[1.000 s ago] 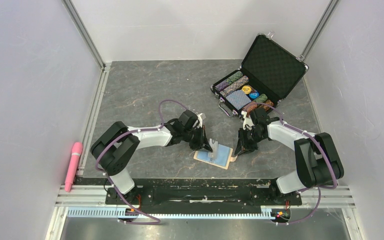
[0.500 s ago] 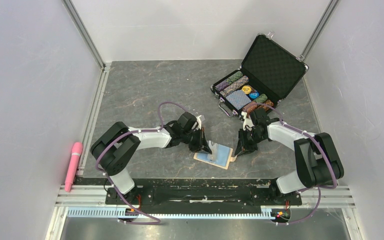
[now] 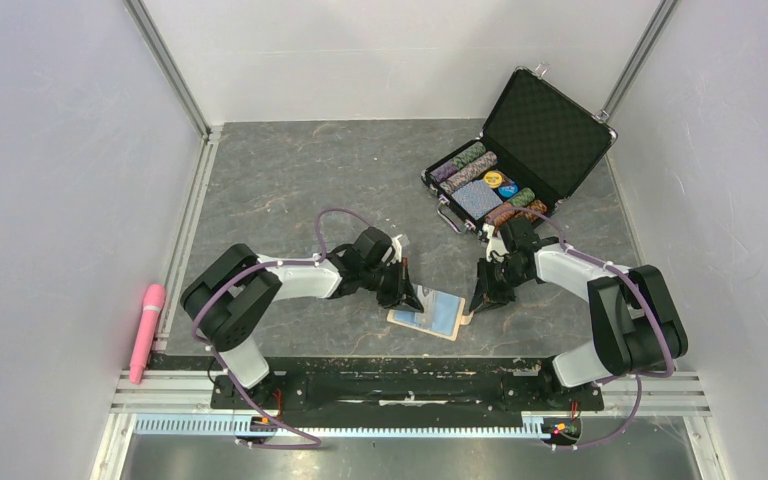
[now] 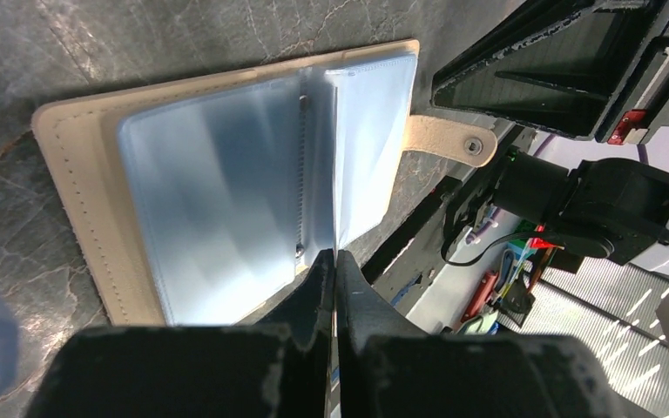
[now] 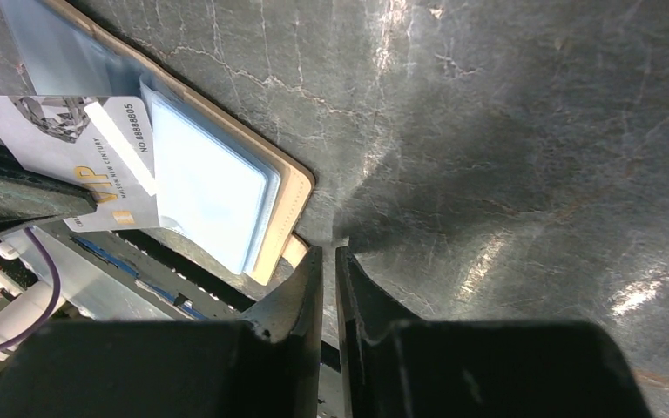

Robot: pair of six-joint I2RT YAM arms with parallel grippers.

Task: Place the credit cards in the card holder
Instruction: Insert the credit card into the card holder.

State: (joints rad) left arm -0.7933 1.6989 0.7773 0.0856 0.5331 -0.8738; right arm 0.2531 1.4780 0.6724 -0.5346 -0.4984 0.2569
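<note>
Pinching a credit card [image 5: 78, 157] between fingers pressed tight together, the left tool [image 3: 407, 292] holds it at the left side of the card holder [image 3: 440, 316]. One end of the card lies over the light blue pockets; whether it has entered one, I cannot tell. The holder lies open and flat near the middle of the table's [image 3: 290, 180] near edge, lining up, its snap strap [image 4: 453, 144] sticking out on the right. The right tool [image 3: 480, 297] points down just beside that strap, fingers a slim gap apart, nothing between them. An open black chip case [image 3: 545, 125] sits near the far right corner.
</note>
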